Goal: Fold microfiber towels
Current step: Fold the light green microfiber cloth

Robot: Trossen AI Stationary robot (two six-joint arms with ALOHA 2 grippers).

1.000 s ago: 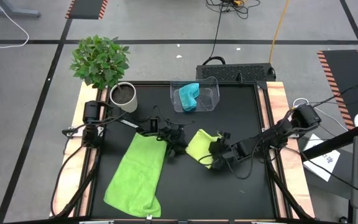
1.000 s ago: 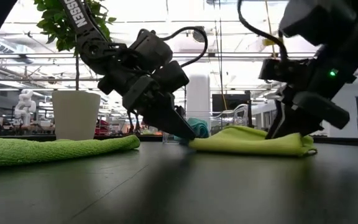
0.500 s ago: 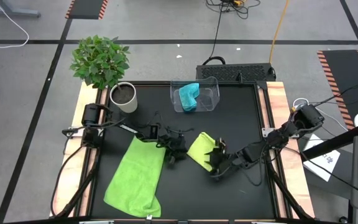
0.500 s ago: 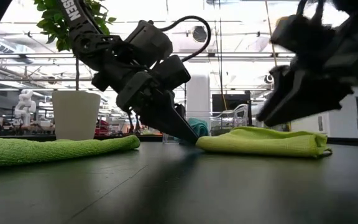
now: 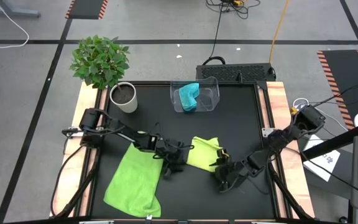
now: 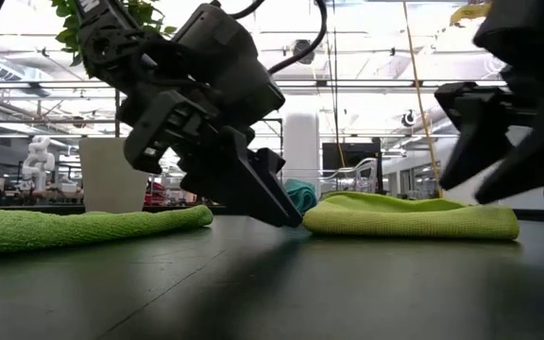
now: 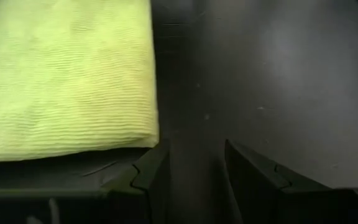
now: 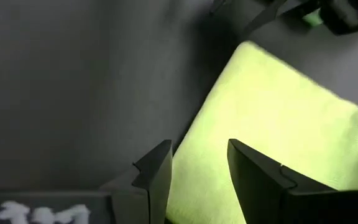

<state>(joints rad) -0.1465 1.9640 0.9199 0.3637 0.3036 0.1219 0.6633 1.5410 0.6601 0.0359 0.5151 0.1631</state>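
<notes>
A folded lime-green towel (image 5: 204,153) lies flat near the table's middle. My left gripper (image 7: 194,165) is open, low at the towel's left near corner, with bare table between its fingers. My right gripper (image 8: 197,165) is open too and is raised over the towel's near right edge (image 8: 216,155). In the low view it (image 6: 487,142) hangs clear above the towel (image 6: 409,215). A second lime-green towel (image 5: 135,177) lies spread out at the near left. A turquoise towel (image 5: 188,96) sits crumpled in the clear bin (image 5: 211,93). My left gripper has one finger (image 7: 151,171) right beside the folded towel's corner (image 7: 145,134), coming slanting down from the table's left. I cannot tell whether it touches the cloth.
A potted plant (image 5: 101,62) in a white pot (image 5: 124,98) stands at the far left corner. The clear bin is at the far middle. A dark device (image 5: 235,71) sits beyond the far edge. Bare black table (image 5: 241,124) lies to the right of the folded towel.
My right gripper has lifted off the folded towel's right end, rolled, and drawn back toward the near edge. My left gripper has swung toward the near edge along the towel's left side. The folded towel has shifted a little nearer and lies squarer.
</notes>
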